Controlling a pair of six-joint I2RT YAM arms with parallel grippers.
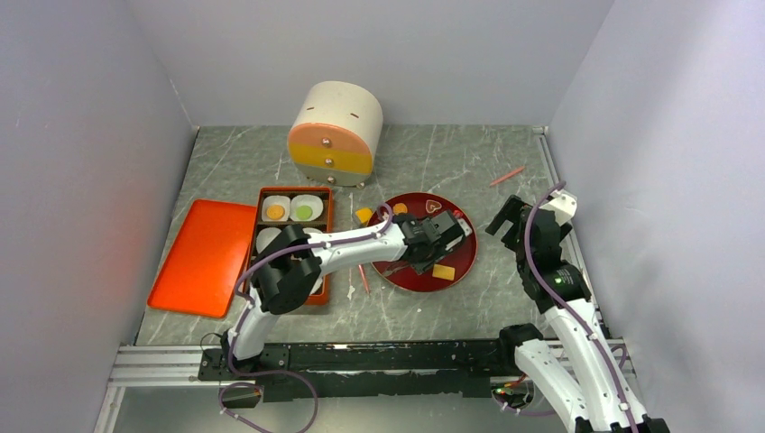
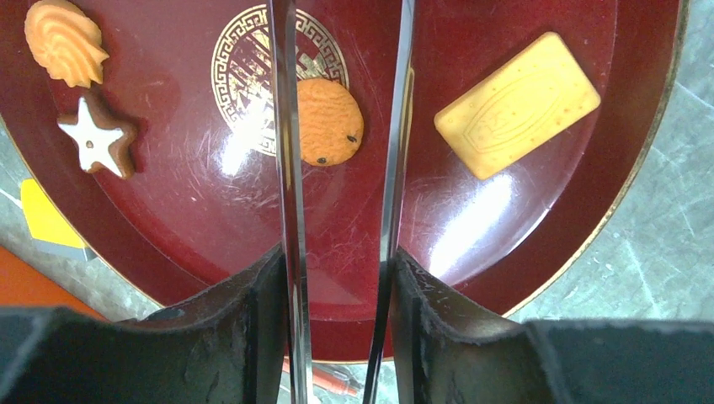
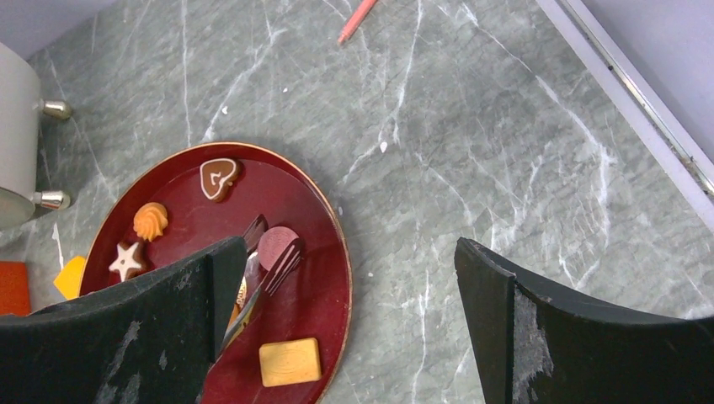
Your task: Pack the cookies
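Note:
A dark red plate [image 1: 465, 262] holds several cookies: an orange round [image 2: 331, 122], a yellow rectangle [image 2: 516, 104], a white star [image 2: 95, 137], an orange swirl [image 2: 63, 40], a brown heart [image 3: 219, 178] and a pink round [image 3: 276, 246]. My left gripper [image 1: 433, 236] is over the plate, shut on metal tongs [image 2: 286, 168]. The tong blades stand apart, one on each side of the orange round. My right gripper [image 1: 514, 216] is open and empty above the bare table, right of the plate. An orange box [image 1: 293, 194] holds white liners with an orange cookie [image 1: 275, 211] and a green cookie [image 1: 305, 211].
An orange lid [image 1: 203, 257] lies left of the box. A round cream and orange drawer cabinet [image 1: 336, 133] stands at the back. A yellow piece [image 1: 364, 215] lies beside the plate. One red pen [image 1: 364, 278] lies by the box, another [image 1: 507, 175] at the back right.

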